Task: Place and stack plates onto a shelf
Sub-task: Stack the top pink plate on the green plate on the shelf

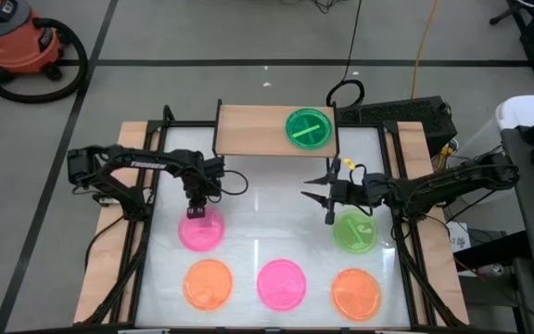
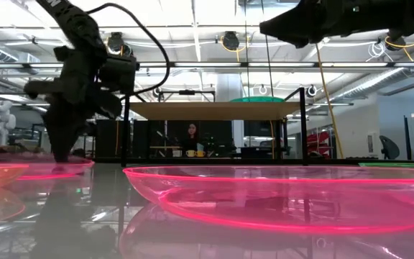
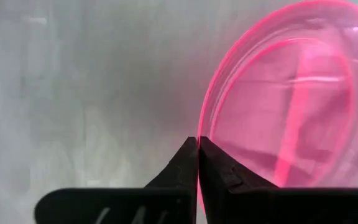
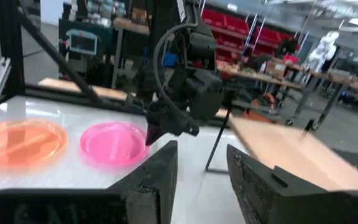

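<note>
White and glossy, the tabletop point(image 1: 267, 199) fills the frame's centre over a grey floor, an orange shop vacuum point(image 1: 21, 42) at upper left. Six plates show: two green, one point(image 1: 308, 127) on the wooden shelf point(image 1: 248, 130) at top centre and one point(image 1: 354, 231) at centre right; two pink point(image 1: 200, 229) point(image 1: 281, 283); two orange point(image 1: 208, 284) point(image 1: 355, 292). Left claw point(image 1: 196, 212) pinches the upper pink plate's rim; right claw point(image 1: 329, 199) hangs spread, holding nothing.

Two pink plates point(image 1: 200, 231), two orange plates point(image 1: 208, 284), two green plates point(image 1: 309, 128), light wooden shelf point(image 1: 248, 130).
</note>
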Controlling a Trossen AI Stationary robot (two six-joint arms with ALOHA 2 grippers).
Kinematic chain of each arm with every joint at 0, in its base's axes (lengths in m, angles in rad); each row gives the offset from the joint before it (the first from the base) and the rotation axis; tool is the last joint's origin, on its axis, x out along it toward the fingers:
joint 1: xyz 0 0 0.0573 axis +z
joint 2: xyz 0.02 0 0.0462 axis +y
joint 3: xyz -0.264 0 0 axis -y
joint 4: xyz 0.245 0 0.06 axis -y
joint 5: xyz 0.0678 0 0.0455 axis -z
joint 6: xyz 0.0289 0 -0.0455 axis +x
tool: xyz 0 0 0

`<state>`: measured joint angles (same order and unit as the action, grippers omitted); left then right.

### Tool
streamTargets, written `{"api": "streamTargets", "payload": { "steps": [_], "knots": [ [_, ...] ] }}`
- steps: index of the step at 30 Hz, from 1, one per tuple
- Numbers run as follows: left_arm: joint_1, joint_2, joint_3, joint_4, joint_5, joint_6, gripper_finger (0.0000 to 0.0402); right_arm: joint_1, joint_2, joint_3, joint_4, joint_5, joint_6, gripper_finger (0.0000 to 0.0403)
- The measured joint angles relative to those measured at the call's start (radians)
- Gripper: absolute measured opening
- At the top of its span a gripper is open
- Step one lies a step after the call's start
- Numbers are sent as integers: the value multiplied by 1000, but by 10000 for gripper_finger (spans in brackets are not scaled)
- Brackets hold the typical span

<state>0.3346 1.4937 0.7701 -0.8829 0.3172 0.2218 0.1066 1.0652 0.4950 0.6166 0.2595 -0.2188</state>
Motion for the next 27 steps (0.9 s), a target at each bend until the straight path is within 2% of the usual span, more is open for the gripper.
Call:
{"api": "streamTargets", "payload": {
  "steps": [5,10,15,18,23,27],
  "knots": [
    [-12,-3,124,-133,3,-26,2,0,-20,0,21,-1,-2,121],
    [-30,-3,277,-177,6,-15,2,19,-50,0,-14,-1,-13,121],
    [-27,6,461,-156,7,28,1,77,-158,-1,-45,0,-118,121],
    [-11,23,578,-147,6,50,1,115,-246,0,-54,0,-128,121],
    [56,75,770,-68,6,-29,1,154,-357,0,-161,0,-110,121],
    [114,170,922,-49,8,-76,0,157,-383,0,-204,0,-98,121]
  ]
}}
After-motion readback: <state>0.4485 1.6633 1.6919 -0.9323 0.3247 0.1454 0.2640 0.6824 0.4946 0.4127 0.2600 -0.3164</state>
